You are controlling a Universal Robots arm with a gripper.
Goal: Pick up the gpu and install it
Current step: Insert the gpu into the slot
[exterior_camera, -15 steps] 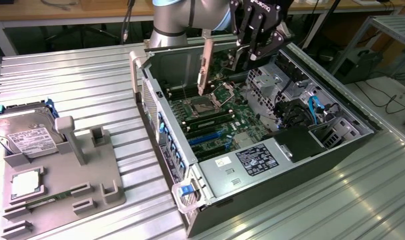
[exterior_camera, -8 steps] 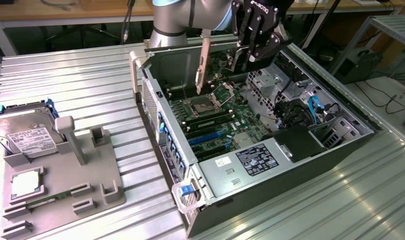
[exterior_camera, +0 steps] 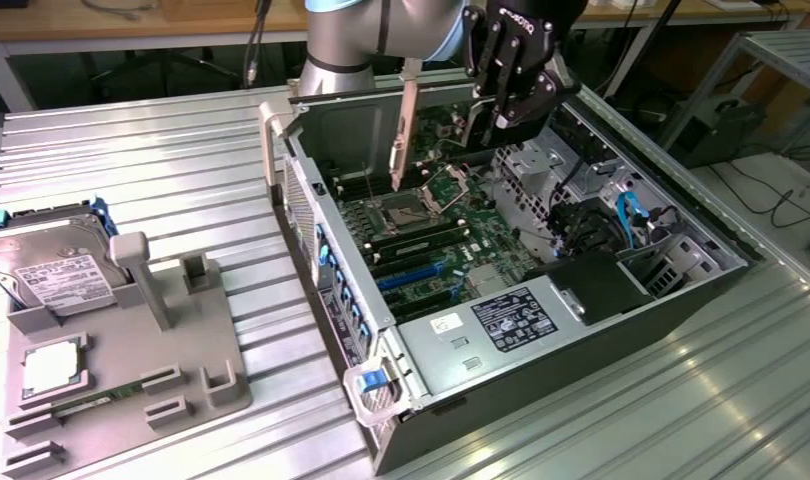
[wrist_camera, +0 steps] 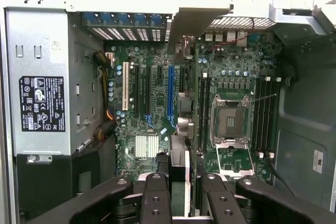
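gripper: gripper [exterior_camera: 503, 105] is hanging over the open computer case [exterior_camera: 672, 285], fingers [wrist_camera: 156, 199] clamping on the top edge of the gpu [exterior_camera: 404, 135]
gpu: card is being held on edge, upright, above the motherboard [exterior_camera: 439, 235]; its tan end bracket is pointing down toward the board, near the CPU socket [exterior_camera: 412, 210]; not touching any slot as far as the exterior view shows
gpu in wrist view: card is showing edge-on between the fingers, running away from the camera toward the rear wall of the case
progress: pick-up is looking done, card is off the worktop [exterior_camera: 138, 150] and over the case
left to do: card is not yet sitting in a slot; the blue expansion slot [wrist_camera: 170, 94] is standing bare; seating is still open, judging from these views
case surroundings: power supply [wrist_camera: 42, 103] is sitting beside the motherboard; grey parts holder [exterior_camera: 125, 350] with a hard drive [exterior_camera: 52, 265] is lying well apart from the case, on the exterior view's left
hidden: fan shroud face of the card is not making itself out, only thin edge and bracket
hard to tell: exact gap between card's lower edge and the motherboard, and which slot it is lining up with
cut off: arm above the wrist is running out of frame
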